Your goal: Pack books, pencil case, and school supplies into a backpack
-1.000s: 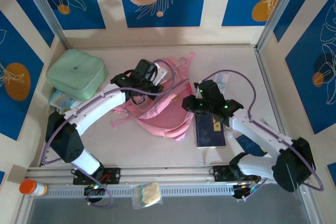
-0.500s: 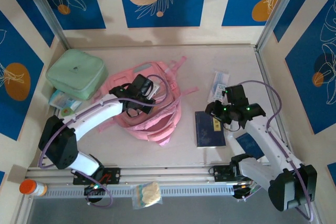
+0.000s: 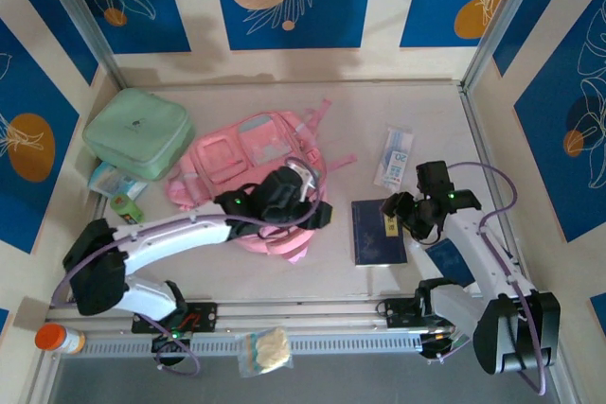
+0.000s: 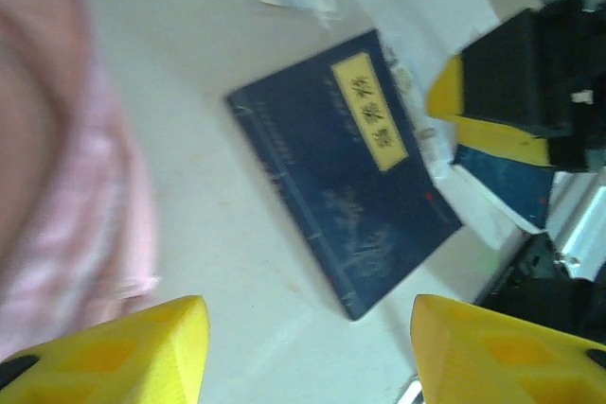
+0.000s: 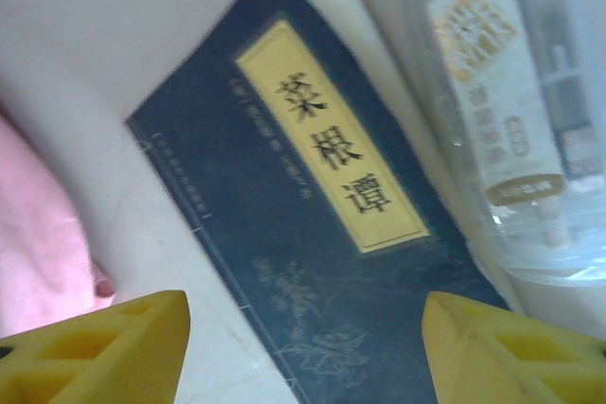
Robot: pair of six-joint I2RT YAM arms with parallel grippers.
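Left pincer (image 4: 308, 352): I see its yellow fingertips spread wide with nothing between them, at the near right edge of the soft pink fabric backpack (image 3: 248, 150). Right pincer (image 5: 303, 347): also wide and empty, above a flat navy-blue book (image 5: 312, 205) lying on the pale worktop (image 3: 417, 111). The book's rectangular yellow label reads 菜根谭. The slim white pencil case (image 3: 395, 156) lies just beyond the book's far edge.

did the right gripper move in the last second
Yes, the right gripper shifted rightward, from the upper left corner of the navy book to its right edge.
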